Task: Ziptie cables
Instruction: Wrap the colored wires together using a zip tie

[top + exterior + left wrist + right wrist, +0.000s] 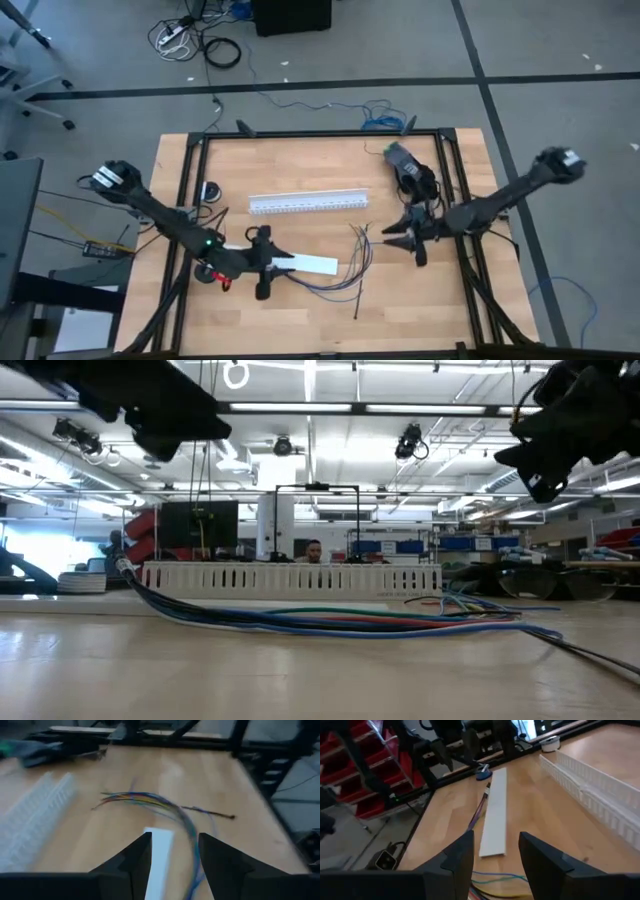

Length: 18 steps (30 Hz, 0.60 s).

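Left tool (278, 265): above the near-left part of the bench (300, 320), fingers (131, 862) parted with a clear gap, holding nothing. Its own view looks down between them onto a flat white strip (312, 264) lying on the wood, just beyond the fingertips.

Right tool (400, 238): hangs over the right-centre of the bench, fingers (457, 855) likewise apart and empty. It faces the white strip end-on, with the left arm behind it.

Cables (352, 262): a loose fan of thin coloured wires between the two tools, lying flat. They are spread at the end near the right tool and curve down toward the near edge. One end runs beside or under the white strip; cannot tell which. From bench height they read as one low bundle.

Ziptie (361, 300): probably the thin dark strip lying just beside the wires' near end, toward the front edge. Untouched, and apart from both tools.

White slotted channel (308, 203): farther back across mid-bench, clear of the work.

Judgement: early stage, nothing gathered or tied. To do this step well, gather the fanned wires into one tight bunch first. Grip where they already run close, not at the splayed tips. Approach low and square, since single wires can slip between fingers. Keep the other tool free to fetch the ziptie.
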Each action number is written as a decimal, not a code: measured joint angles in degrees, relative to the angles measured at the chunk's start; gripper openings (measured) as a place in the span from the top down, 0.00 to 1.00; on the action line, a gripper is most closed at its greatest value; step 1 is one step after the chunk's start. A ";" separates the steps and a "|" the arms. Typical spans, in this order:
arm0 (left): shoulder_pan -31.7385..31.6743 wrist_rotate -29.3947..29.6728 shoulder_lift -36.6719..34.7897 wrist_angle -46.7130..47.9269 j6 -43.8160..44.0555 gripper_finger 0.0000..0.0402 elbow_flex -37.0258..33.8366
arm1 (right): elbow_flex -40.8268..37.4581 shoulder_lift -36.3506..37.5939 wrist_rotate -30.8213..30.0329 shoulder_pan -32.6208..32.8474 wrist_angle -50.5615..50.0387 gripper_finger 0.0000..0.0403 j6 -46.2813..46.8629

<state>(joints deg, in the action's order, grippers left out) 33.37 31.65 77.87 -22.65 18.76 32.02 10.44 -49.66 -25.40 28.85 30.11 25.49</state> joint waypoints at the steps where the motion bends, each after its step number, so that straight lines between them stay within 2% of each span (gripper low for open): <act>1: 0.04 -0.15 0.81 -2.26 0.22 0.61 -0.30 | 1.80 -3.58 -2.93 2.19 1.29 0.62 0.29; 5: 0.04 -0.65 3.55 -5.34 0.96 0.61 -0.45 | 10.50 -18.04 -11.02 7.19 1.61 0.63 3.32; 10: -0.38 2.42 5.02 -5.71 -0.02 0.61 -0.36 | 22.21 -34.52 -12.06 8.59 1.35 0.64 5.34; 13: -0.36 4.15 5.06 -5.71 -0.62 0.61 -0.36 | 28.30 -41.32 -12.02 9.79 -0.86 0.66 9.71; 18: -0.36 5.35 5.06 -5.71 -1.62 0.61 -0.36 | 36.55 -48.19 -15.96 13.34 -10.43 0.68 24.89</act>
<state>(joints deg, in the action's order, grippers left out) 33.01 37.00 82.94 -28.36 17.14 31.66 46.99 -97.85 -41.36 42.19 19.68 50.39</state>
